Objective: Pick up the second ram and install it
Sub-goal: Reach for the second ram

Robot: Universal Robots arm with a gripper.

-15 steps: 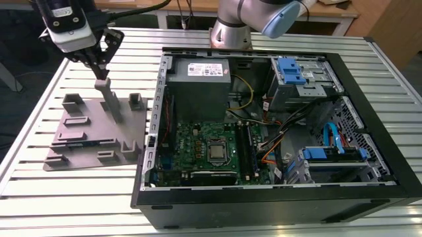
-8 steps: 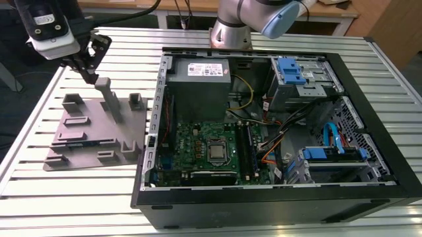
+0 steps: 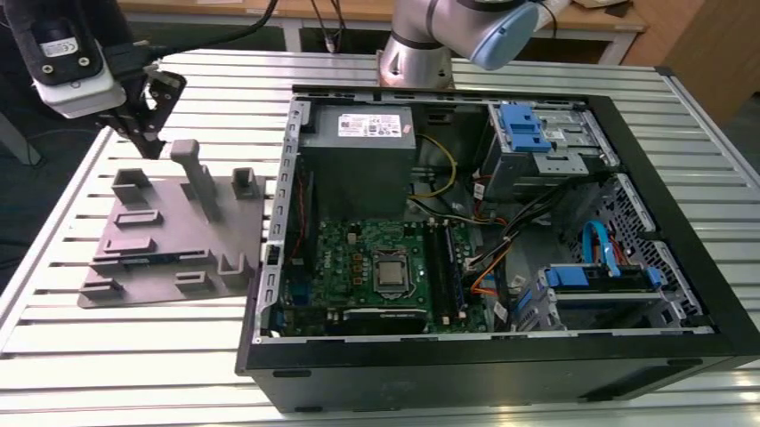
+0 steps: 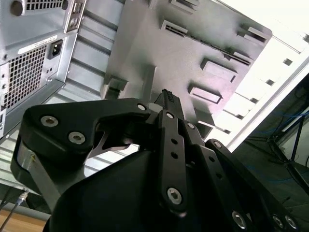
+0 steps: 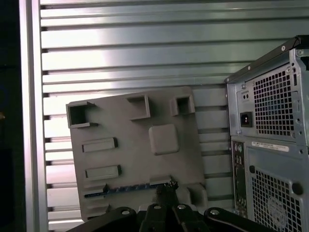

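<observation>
The second ram [image 5: 123, 189] is seated on edge in a slot of the grey fixture [image 5: 145, 159], its upper edge presented for grasping, while the gripper [image 5: 167, 188] is held above that fixture, fingers closed together on nothing.

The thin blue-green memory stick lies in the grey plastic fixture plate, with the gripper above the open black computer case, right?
No: the first wrist view shows the gripper above the grey plastic fixture plate, where the thin blue-green memory stick does lie.
</observation>
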